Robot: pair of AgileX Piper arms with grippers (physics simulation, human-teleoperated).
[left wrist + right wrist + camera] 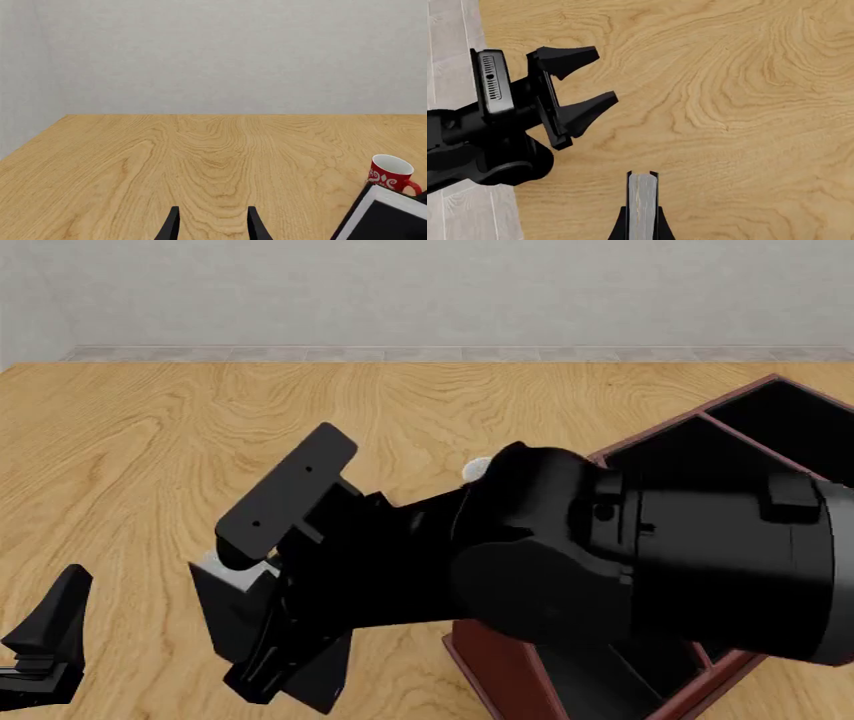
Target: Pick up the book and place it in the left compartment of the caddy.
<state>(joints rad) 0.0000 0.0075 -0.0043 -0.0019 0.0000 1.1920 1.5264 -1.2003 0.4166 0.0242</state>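
While the right tool [640,227] is clamped on the small black hardcover book with a white page edge [642,205], held above the wooden surface [747,100], the reddish-brown wooden caddy [501,665] lies beside it. The left tool [213,225] stands apart, idle. Risk: the held edge slipping during transfer. No legible writing.

From the front, my right arm [641,560] hides most of the caddy [747,405], whose far corner runs off the frame, and hides the middle of the long compartment nearest it. My right gripper [642,220] is cut by the wrist frame's edge; only the page edge of the book [642,200] between its fingers shows. My left gripper [212,225] shows fingertips only, and in front view it is clipped at the corner. Beside it, the cup [392,172] is partly masked by the book.
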